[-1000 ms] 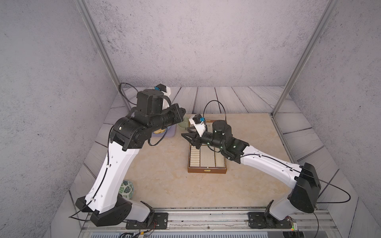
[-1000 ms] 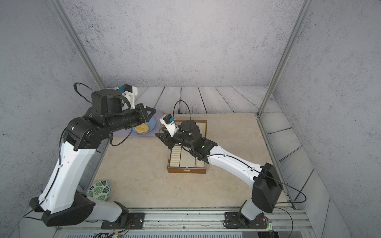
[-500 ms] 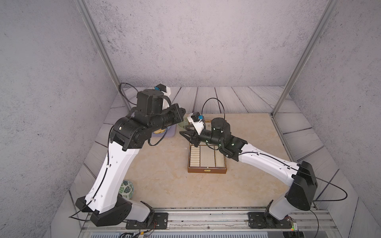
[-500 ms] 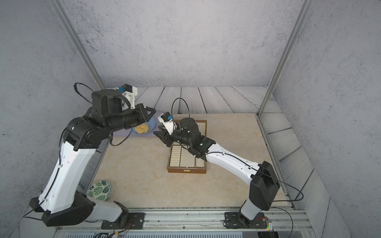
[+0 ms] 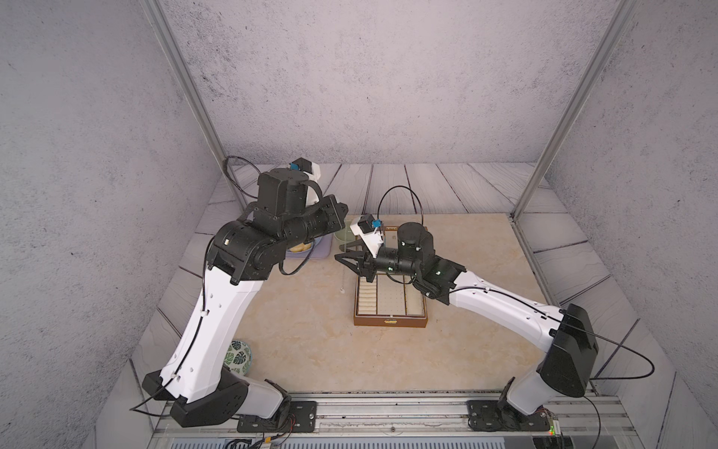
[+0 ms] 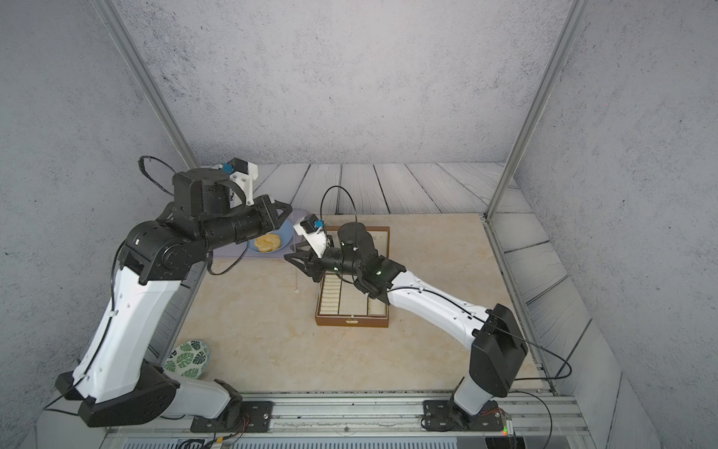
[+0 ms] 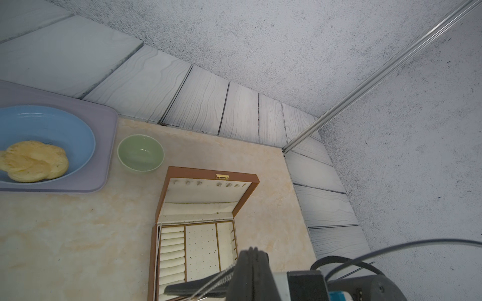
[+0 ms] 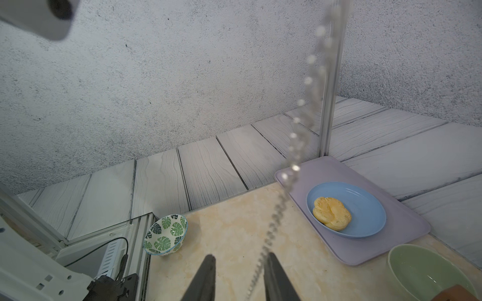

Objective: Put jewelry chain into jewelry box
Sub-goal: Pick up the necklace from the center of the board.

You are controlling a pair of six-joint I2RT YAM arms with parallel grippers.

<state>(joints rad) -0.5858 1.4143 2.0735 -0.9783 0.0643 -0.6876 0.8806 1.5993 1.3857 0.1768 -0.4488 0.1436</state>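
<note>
Grey speckled walls and pale plank flooring close in a beige marbled desk [image 5: 311, 350], and all the action is at its middle. Up high, the left claw [image 7: 251, 258] is pressed tight together with the chain [image 8: 295, 168] pinched in its tips, and the thin beaded strand drops straight down from there. Both top views tell the same story: it hangs just beside the box [image 5: 369, 322], on the side nearer the left arm and wholly outside the wall. Its tiny end piece [image 6: 296, 289] dangles well above the desk. Now the right claw [image 8: 240, 256] reaches in from over the box with its fingers [image 8: 206, 278] spread, one on each side of the strand. The chain runs through the gap, closer to one finger, and neither one is clamped onto it. The box sits open, brown outside and cream inside, lid swung up on the far side. Ring rolls fill the compartment nearest the hanging chain, a dotted panel takes the middle, and a gold clasp shows on the front wall. Further back, a green bowl [image 7: 140, 153] sits on the desk just beside a lilac tray [image 8: 391, 250], and on the tray a blue plate [image 8: 370, 208] carries a yellow pastry [image 8: 331, 212]. Down by the left arm's base stands a leaf-patterned bowl [image 8: 167, 234], well apart from the box.
</note>
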